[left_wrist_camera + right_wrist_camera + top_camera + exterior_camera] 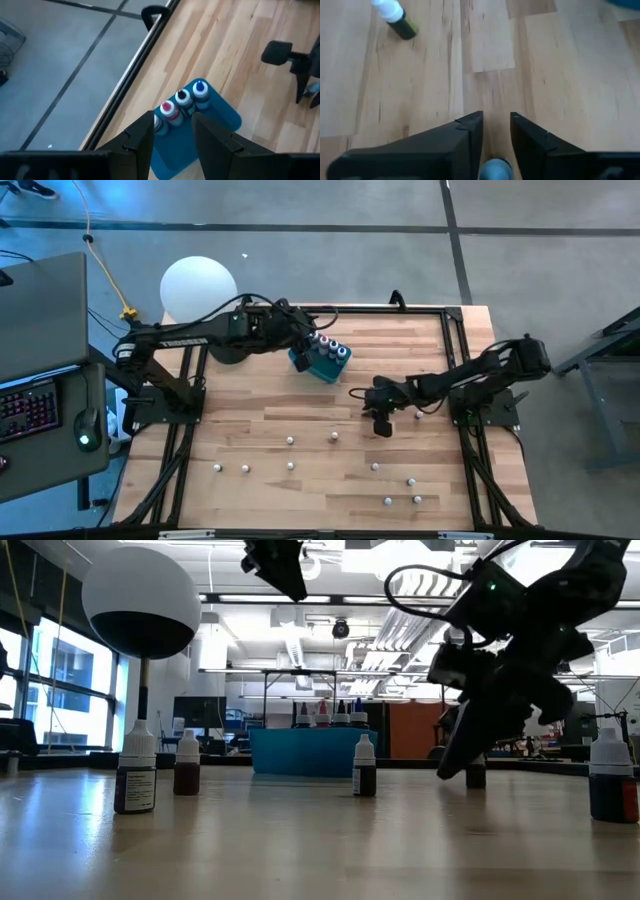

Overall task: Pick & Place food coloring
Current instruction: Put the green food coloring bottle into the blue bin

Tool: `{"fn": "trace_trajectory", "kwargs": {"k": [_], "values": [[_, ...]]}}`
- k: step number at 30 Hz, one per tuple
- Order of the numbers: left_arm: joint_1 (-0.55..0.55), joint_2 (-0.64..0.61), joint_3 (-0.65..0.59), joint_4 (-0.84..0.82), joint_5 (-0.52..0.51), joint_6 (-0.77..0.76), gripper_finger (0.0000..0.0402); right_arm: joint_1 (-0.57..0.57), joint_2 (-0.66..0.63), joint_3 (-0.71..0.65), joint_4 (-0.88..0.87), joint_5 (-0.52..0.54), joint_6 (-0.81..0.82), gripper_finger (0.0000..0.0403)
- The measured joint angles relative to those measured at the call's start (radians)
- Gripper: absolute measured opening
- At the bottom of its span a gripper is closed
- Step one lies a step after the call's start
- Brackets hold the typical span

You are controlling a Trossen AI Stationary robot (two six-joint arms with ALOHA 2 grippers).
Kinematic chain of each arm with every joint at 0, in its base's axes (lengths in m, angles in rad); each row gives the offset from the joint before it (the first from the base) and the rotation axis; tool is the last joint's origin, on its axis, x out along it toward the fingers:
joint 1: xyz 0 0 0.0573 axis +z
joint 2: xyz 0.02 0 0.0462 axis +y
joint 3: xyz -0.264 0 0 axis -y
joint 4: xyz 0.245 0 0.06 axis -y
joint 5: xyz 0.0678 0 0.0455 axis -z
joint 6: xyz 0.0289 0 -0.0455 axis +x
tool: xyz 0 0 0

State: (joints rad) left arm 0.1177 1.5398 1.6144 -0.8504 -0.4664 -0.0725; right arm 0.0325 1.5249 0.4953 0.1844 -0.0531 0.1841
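The food coloring bottles are tiny, with white caps. Several stand in the teal tub, among them a red-topped one. Others stand loose on the near half of the table. My left gripper is open and hovers above the tub's far-left end, empty. My right gripper slants down close to the table right of centre. Its fingers are apart, with a pale round cap between them, far back. My right gripper comes from above, slanting toward the table's left, with a bottle's cap between its two fingers. I cannot tell whether the fingers touch the bottle; its body is hidden under the cap and the fingers.
A big white ball sits off the table's far-left corner. A dark-bodied bottle stands ahead of my right gripper, and another is just beside it. Black frame rails edge the table. Bare wood lies between the tub and the loose bottles.
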Motion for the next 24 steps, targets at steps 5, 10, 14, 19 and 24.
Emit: {"fn": "trace_trajectory", "kwargs": {"k": [5,10,14,19,24], "values": [[0.000,0.000,-0.005,0.001,0.000,-0.002,0.0129,-0.001,0.005,0.000,0.006,0.047,0.000,0.0050],[0.000,0.000,-0.005,0.001,0.001,-0.002,0.0129,0.000,-0.019,0.000,-0.005,0.009,0.000,0.0056],[0.000,0.000,-0.005,0.002,0.001,-0.003,0.0129,0.003,-0.037,0.000,-0.014,-0.007,0.000,0.0080],[0.000,0.000,-0.005,0.002,0.003,-0.010,0.0129,0.003,-0.089,0.000,-0.082,-0.006,-0.017,0.0106],[0.000,0.000,-0.006,0.002,0.003,-0.010,0.0129,0.009,-0.173,0.000,-0.217,0.005,-0.001,0.0112]]}}
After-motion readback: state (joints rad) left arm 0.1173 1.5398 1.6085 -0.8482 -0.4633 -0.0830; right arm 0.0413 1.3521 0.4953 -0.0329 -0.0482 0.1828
